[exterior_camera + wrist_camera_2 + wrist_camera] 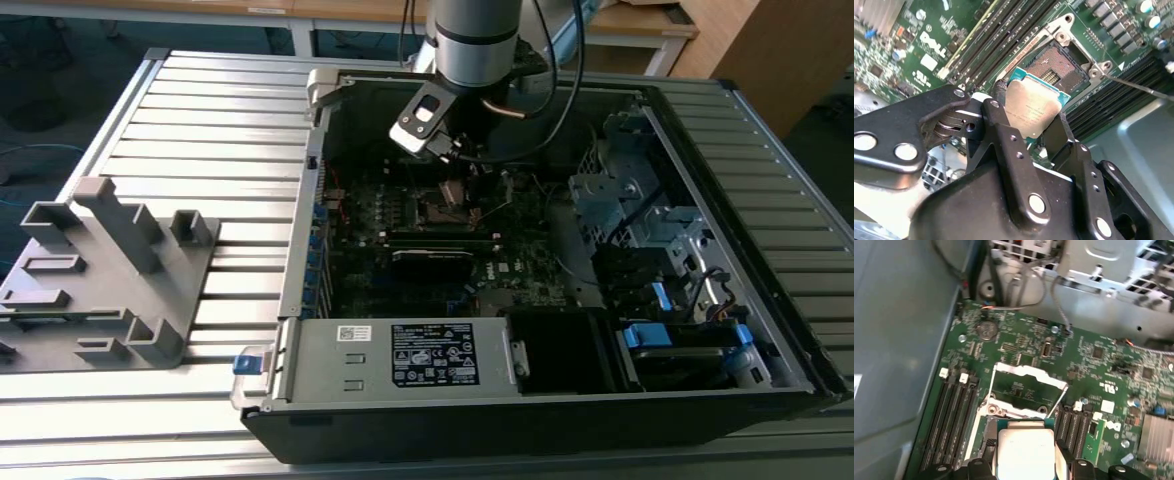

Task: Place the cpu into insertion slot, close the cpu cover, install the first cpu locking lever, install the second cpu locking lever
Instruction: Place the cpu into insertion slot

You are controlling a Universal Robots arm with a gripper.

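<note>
Gripper (1030, 114) with cpu (1038, 106) above open, empty insertion slot (1063, 66)

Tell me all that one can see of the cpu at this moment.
The cpu is a small flat square chip with a dull grey metal top and a thin green rim. The jaws of the gripper clamp it at two opposite edges. It hangs above the motherboard, near the open slot, not seated in it.
</note>
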